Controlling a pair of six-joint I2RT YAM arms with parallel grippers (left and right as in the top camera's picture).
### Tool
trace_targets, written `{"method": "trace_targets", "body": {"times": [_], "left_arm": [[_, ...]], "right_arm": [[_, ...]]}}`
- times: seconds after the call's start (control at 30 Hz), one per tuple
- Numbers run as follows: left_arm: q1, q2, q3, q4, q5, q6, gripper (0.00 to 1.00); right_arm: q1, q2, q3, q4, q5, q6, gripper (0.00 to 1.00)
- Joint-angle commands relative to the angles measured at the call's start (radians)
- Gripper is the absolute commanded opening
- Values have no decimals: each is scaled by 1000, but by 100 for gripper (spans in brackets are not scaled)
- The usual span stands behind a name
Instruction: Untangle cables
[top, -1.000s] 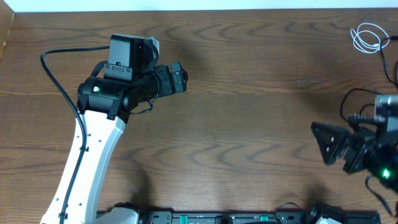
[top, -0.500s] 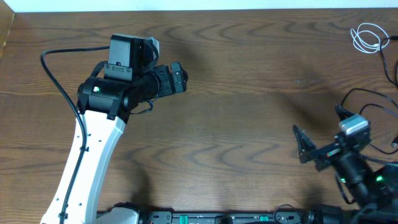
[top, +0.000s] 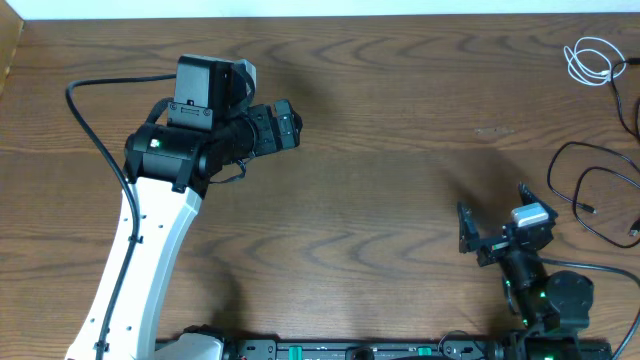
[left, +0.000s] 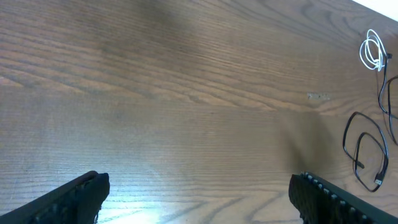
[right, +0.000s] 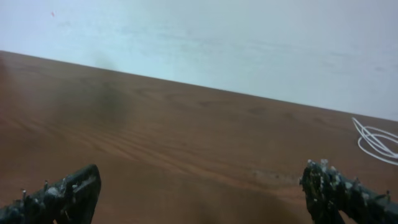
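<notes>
**Cables are found at the right edge**

The white cable (top: 592, 62) is coiled in the upper right corner of the overhead view. The black cable (top: 577, 195) is laid in loose loops below it, by the right edge of the table (top: 380, 150). Whether the two touch cannot be told. The left gripper (top: 285, 125) is held over the upper left of the table, its fingers spread wide, with nothing between them. The right gripper (top: 495, 215) is seen at the lower right, just left of the black loops, also spread wide and bare.
</notes>
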Motion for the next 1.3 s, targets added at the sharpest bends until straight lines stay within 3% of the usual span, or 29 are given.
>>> {"method": "trace_targets", "body": {"times": [0.0, 0.23, 1.07, 1.27], "left_arm": [[4, 6, -6, 0, -7, 10, 98], [4, 6, -6, 0, -7, 10, 98], [4, 6, -6, 0, -7, 10, 98], [5, 6, -6, -72, -14, 10, 98]], "right_arm": [[11, -48, -43, 12, 42, 13, 99], [11, -145, -102, -36, 69, 13, 99], [10, -145, -102, -30, 72, 13, 99], [10, -145, -102, -30, 72, 13, 99]]}}
